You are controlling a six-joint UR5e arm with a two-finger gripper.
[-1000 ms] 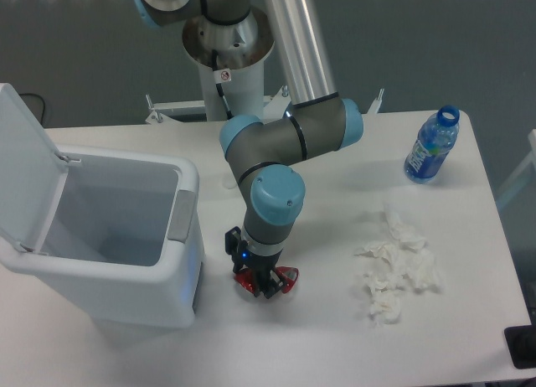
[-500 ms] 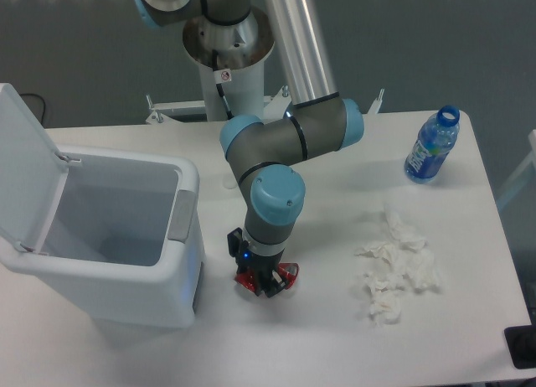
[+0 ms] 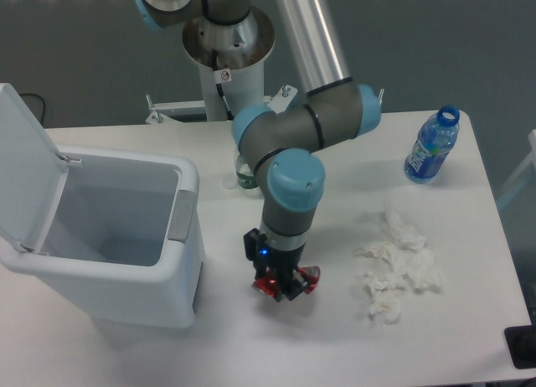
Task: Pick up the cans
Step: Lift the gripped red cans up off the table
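Observation:
A small dented red can (image 3: 308, 278) sits between the fingers of my gripper (image 3: 286, 286), near the front of the white table (image 3: 251, 345). The gripper points down at a slight tilt and is shut on the can, with red showing on both sides of the fingers. The can is lifted off the table. The arm's blue wrist joint (image 3: 292, 178) sits above the gripper body.
An open white bin (image 3: 100, 236) with its lid raised stands at the left. White tissue wads (image 3: 394, 265) lie to the right of the gripper. A clear bottle with a blue label (image 3: 431, 147) stands at the back right. A small green object (image 3: 245, 179) shows behind the arm.
The arm and gripper have moved to the right with the red can held in the fingers. The green object behind the arm has come into view.

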